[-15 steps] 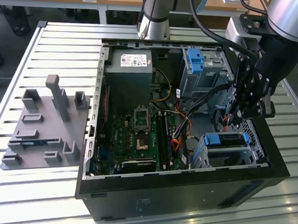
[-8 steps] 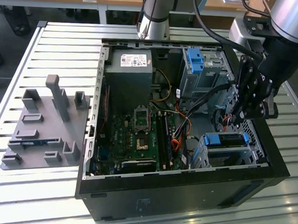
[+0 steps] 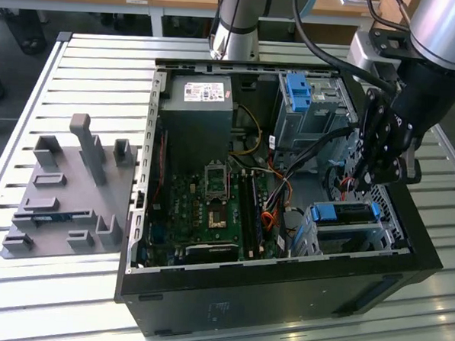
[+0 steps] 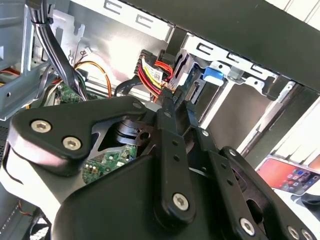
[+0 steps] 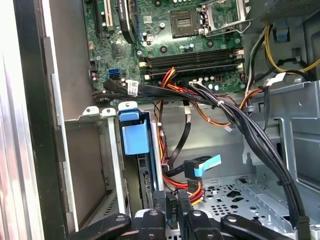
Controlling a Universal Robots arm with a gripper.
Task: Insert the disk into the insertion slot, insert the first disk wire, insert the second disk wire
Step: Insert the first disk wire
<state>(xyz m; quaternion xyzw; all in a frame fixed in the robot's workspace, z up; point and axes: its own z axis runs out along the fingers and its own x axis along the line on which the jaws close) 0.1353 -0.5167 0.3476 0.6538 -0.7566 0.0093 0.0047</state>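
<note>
Tool still part open around end of red/yellow wire (image 4: 152,75), close by disk (image 3: 346,213). Seated already in slot (image 3: 327,241) w/ blue carrier (image 5: 135,137), at corner of PC case (image 3: 282,295) on exterior view's right. Beside case on slatted counter (image 3: 65,70), 1 grey fixture (image 3: 66,192) w/ upright pegs.

A table (image 3: 88,64) of pale metal slats is spread across the exterior view, the slats running from left to right. Two things are carried directly on it: an open black computer case (image 3: 282,295), laid on its side toward the exterior view's right, and a flat grey fixture plate (image 3: 66,200) with upright blocks, set just beside it on the exterior view's left. Whether they touch cannot be told. In the second wrist view a phone (image 4: 290,175) is seen lying on a pale surface just outside the case wall.
</note>
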